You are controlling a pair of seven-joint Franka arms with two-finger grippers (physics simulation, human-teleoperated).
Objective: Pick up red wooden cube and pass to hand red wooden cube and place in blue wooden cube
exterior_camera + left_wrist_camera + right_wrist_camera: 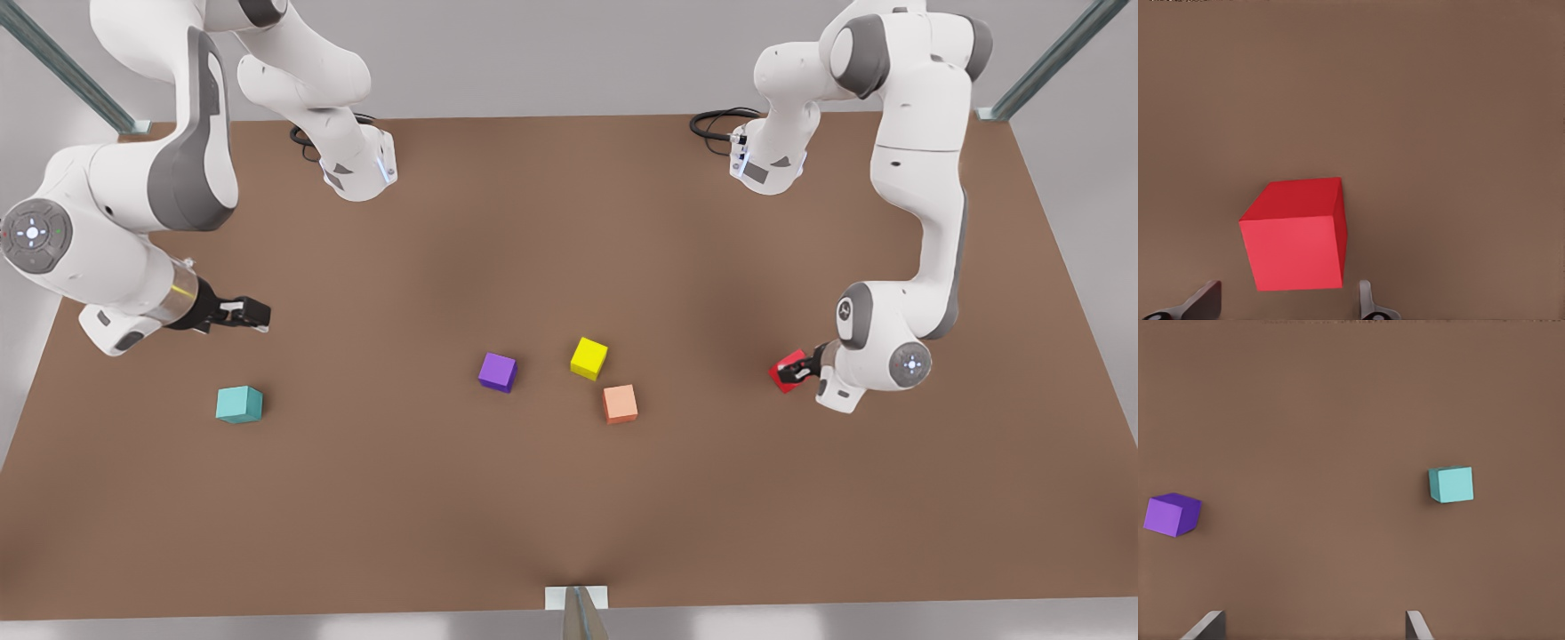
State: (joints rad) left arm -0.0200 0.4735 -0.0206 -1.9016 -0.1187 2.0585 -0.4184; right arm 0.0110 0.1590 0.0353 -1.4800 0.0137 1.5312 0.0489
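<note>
Left gripper (797,372) at the front view's right, fingers spread around the red cube (788,370) on the table (569,498), not clamped yet. Right gripper (258,314) waits open near the teal cube (239,404), well apart, so handover must cross the table

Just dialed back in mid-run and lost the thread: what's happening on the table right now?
The left gripper, on the front view's right, is down at the red wooden cube, its open fingers on either side of the cube and not closed on it. The right gripper, on the front view's left, waits open above the table near the blue wooden cube. The purple cube, yellow cube and salmon cube sit untouched mid-table. No handover yet.
</note>
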